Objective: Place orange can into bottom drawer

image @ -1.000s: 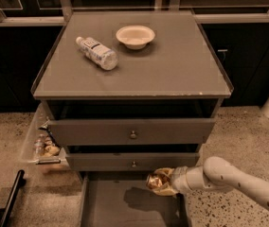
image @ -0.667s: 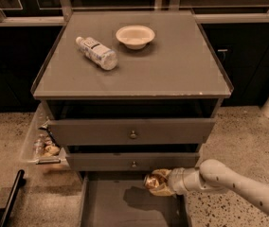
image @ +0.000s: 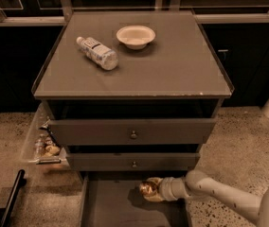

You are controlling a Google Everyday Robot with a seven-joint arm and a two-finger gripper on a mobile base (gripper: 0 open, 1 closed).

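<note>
Since a second ago, the gripper (image: 152, 189) has crept a little to the left and moved much lower, carrying the orange can (image: 147, 188) further in over the open bottom drawer (image: 108, 203). Its jaws are closed on the can, which lies on its side at the tip of the arm (image: 219, 198), held clear of the drawer floor with its shadow just beneath. The can now sits inside the drawer's outline, near the right side and close under the middle drawer's front. That suggests the carrying is nearly done; lowering and letting go remain. On the cabinet top (image: 172, 74), the bottle (image: 97, 53) and bowl (image: 135, 36) have not moved.
</note>
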